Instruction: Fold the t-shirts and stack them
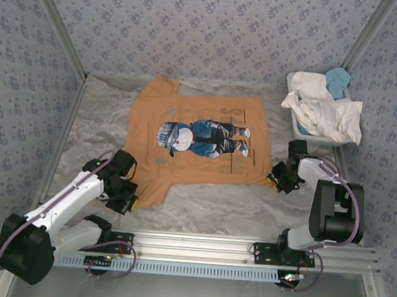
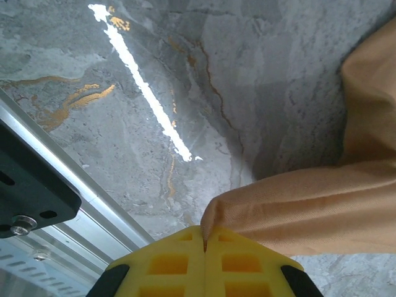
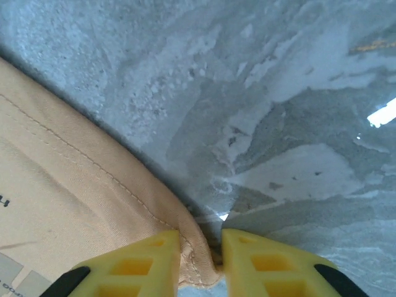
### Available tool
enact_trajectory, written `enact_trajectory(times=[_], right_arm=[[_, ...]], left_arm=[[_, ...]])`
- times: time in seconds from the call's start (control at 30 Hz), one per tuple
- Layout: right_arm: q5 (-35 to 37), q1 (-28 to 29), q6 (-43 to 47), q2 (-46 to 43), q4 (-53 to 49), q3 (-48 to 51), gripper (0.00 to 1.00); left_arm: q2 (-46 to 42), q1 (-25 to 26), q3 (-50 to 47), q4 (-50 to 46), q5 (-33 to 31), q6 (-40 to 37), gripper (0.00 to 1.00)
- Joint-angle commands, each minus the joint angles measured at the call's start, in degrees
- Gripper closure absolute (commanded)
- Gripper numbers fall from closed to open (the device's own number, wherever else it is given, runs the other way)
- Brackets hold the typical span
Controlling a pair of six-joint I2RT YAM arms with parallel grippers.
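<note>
The tan-orange t-shirt (image 1: 192,138) with a cartoon print lies spread flat in the middle of the table. My left gripper (image 1: 127,201) sits at the shirt's near left sleeve. In the left wrist view this gripper (image 2: 204,238) is shut on a fold of the tan-orange cloth (image 2: 309,204). My right gripper (image 1: 276,180) is at the shirt's near right hem corner. In the right wrist view it (image 3: 201,247) stands open by a narrow gap, with the stitched hem corner (image 3: 198,260) bunched between its yellow fingers (image 3: 154,257).
A white plastic tub (image 1: 309,135) stands at the back right with crumpled white shirts (image 1: 319,103) and a light blue one (image 1: 338,80) heaped in it. An aluminium rail (image 1: 246,247) runs along the near edge. Patterned walls close in the marble table (image 1: 201,204).
</note>
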State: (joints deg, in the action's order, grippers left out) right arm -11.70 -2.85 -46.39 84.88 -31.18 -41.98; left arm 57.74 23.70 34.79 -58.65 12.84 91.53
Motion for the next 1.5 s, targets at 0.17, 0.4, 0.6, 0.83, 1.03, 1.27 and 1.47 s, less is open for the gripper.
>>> enact_trajectory(times=[0.17, 0.4, 0.6, 0.83, 1.03, 1.27, 1.47], right_arm=[[3.1, 1.3, -1.3, -2.2, -0.5, 2.0, 0.91], [4.9, 2.0, -0.7, -8.1, -5.8, 2.0, 1.00], [6.2, 3.1, -0.1, -10.7, -10.4, 2.0, 0.64], [2.5, 5.4, -4.1, -10.8, -10.0, 3.1, 0.58], [4.2, 7.3, -4.6, -6.9, -8.9, 1.8, 0.56], [4.0, 6.3, -2.4, -1.3, -4.3, 0.5, 0.62], [4.9, 7.4, 0.3, 0.9, -5.1, -3.6, 0.68]], left_arm=[[-1.2, 1.3, -1.0, -1.8, -0.4, 1.6, 1.00], [-3.0, 2.4, 0.7, -5.7, -3.8, 0.1, 1.00], [-3.7, 2.5, 0.2, -5.6, -3.7, -0.1, 1.00], [-2.7, 2.5, 0.3, -4.9, -3.4, -0.6, 1.00], [-2.5, 2.5, -0.1, -3.9, -3.2, -0.4, 1.00], [-2.5, 2.5, -0.1, -3.7, -3.2, -0.5, 1.00], [-2.5, 2.4, 0.0, -4.0, -3.4, -0.5, 1.00]])
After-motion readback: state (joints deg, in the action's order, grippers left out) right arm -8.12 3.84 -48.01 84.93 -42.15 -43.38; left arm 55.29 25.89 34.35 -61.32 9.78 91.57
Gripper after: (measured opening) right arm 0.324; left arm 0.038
